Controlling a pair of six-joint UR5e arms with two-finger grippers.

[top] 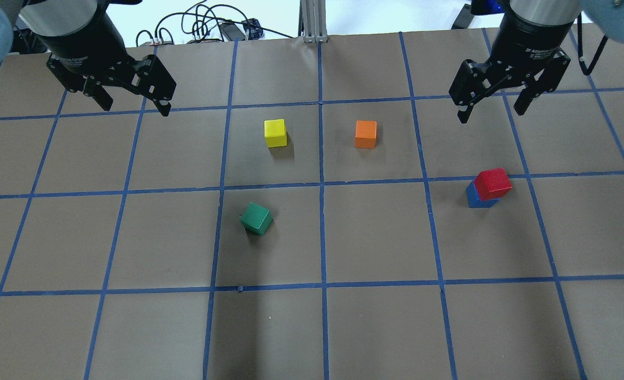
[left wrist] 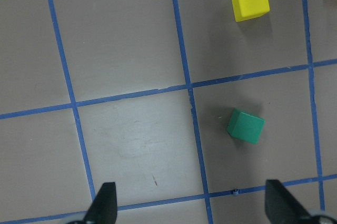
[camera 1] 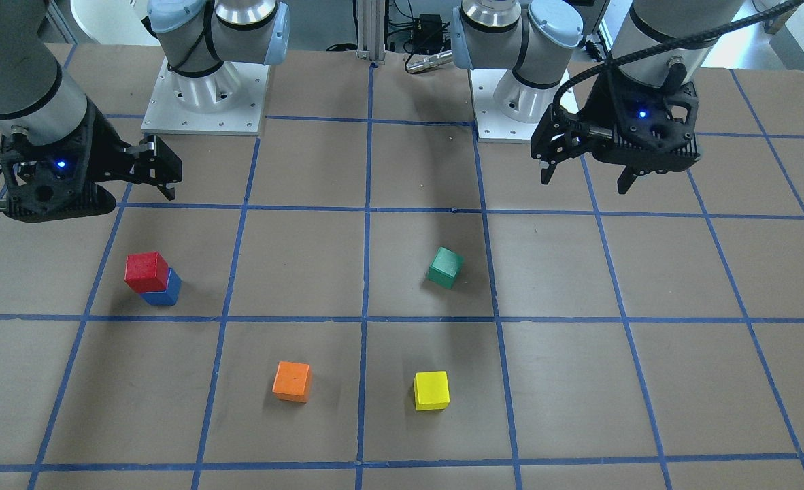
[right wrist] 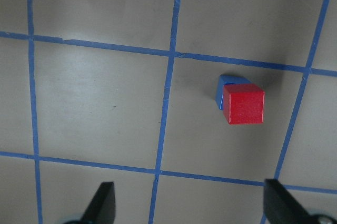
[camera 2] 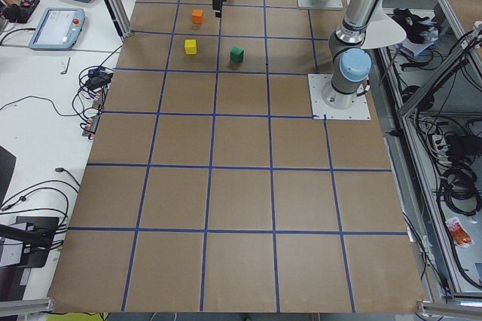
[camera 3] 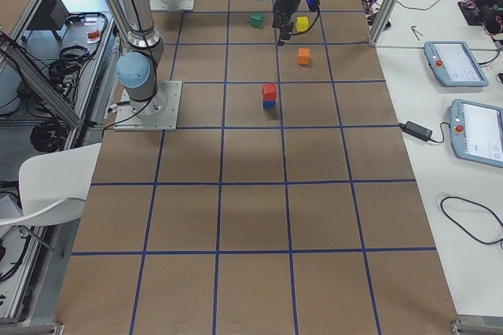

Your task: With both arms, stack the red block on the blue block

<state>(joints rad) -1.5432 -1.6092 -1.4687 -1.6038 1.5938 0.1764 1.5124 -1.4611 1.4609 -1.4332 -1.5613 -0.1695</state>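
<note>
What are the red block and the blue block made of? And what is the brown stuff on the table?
The red block looks like painted wood: dull, even colour, no shine, sharp edges. It could be plastic; I can't be sure. The blue block under it looks the same. The brown cover looks like matte paper or card, marked with blue tape lines.

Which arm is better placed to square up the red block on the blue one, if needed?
Right. The right tool hangs open close to the red block, which sits on the blue block. The left tool, also open, is across the table, nearer the green block.
</note>
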